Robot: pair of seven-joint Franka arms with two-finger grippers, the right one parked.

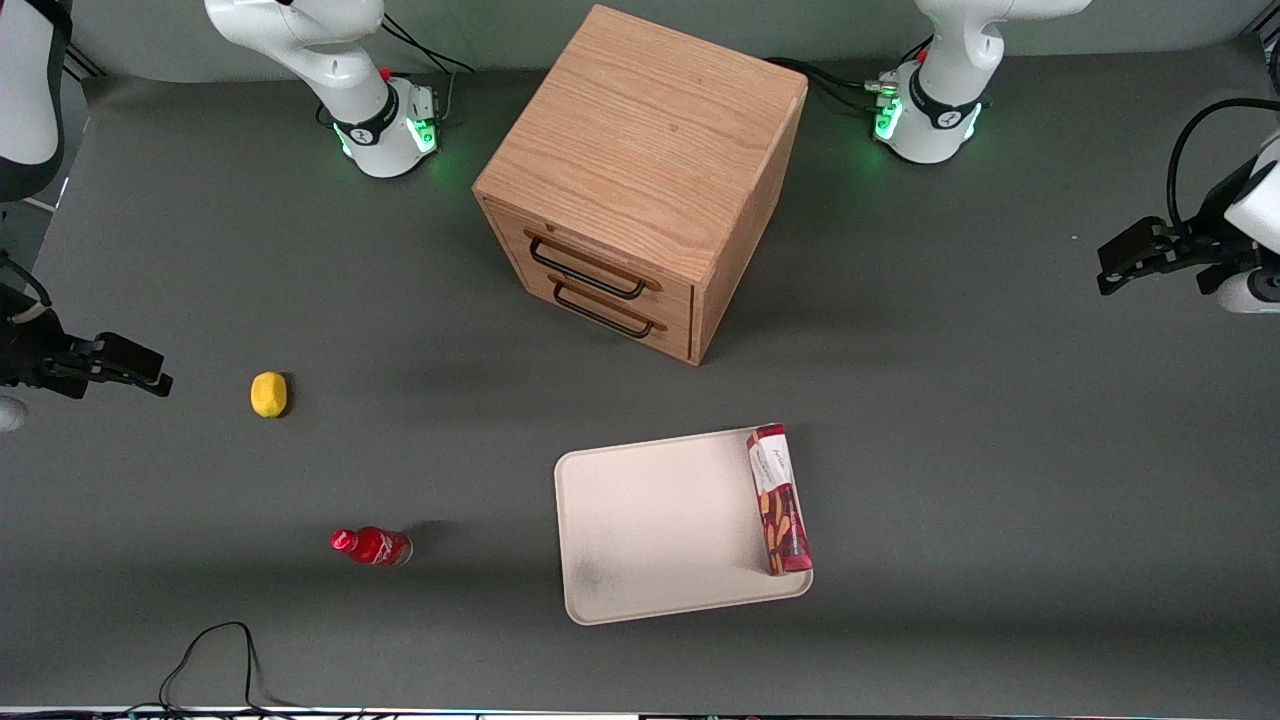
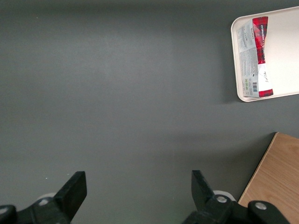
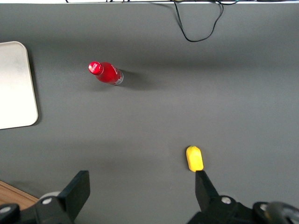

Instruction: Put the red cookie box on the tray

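Red cookie box (image 1: 779, 499) lies flat on the tray (image 1: 650, 520), along its edge nearest the working arm. Tool (image 2: 138, 186) released, empty, well apart from tray. Just stay clear; don't nudge the box.

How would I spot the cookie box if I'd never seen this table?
Find the wooden drawer cabinet; nearer the camera lies a cream tray. The red cookie box lies along its edge toward the working arm, long, slim, dark red. The open tool is far away.
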